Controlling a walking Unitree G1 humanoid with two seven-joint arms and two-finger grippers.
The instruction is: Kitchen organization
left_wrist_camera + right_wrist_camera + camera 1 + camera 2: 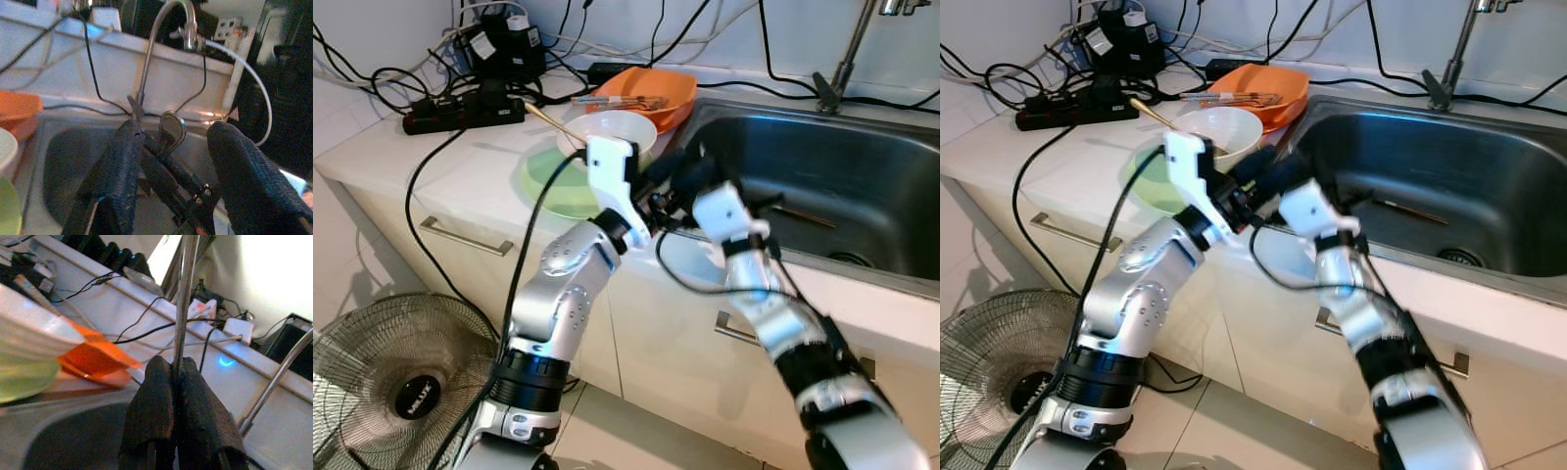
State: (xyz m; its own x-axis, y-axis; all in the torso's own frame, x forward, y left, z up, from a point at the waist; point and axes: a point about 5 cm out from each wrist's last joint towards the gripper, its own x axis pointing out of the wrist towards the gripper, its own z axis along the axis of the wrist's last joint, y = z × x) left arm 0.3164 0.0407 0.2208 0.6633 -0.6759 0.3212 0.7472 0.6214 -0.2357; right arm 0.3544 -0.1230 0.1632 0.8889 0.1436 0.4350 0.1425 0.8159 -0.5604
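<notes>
I judged the step in hand to be a handover over the front corner of the sink (862,166), with the spoon (184,293) passing from one claw to the other.

The right gripper (174,366) was closed tight on the spoon's thin metal handle, fingers pressed together with the shaft rising straight out from between the tips. The left gripper (174,128) was spread wide, one finger to either side of the spoon's bowl, which sat in the gap without touching either pad as far as I could tell. The two claws met tip to tip, close enough that the right one's black fingers lay just under the left one's opening.

The next move, as I read it, called for closing the left fingers on the bowl end or neck, then letting go with the right only once the grip was sure. A slim, polished handle could easily twist or slip and drop into the basin below.

The spoon looked plain steel, shiny, with a small oval bowl catching the light. Behind the left claw stood a white bowl (619,127) on a green plate (548,181), and an orange dish (661,90) beyond it. The faucet (164,24) rose far beyond both claws.
</notes>
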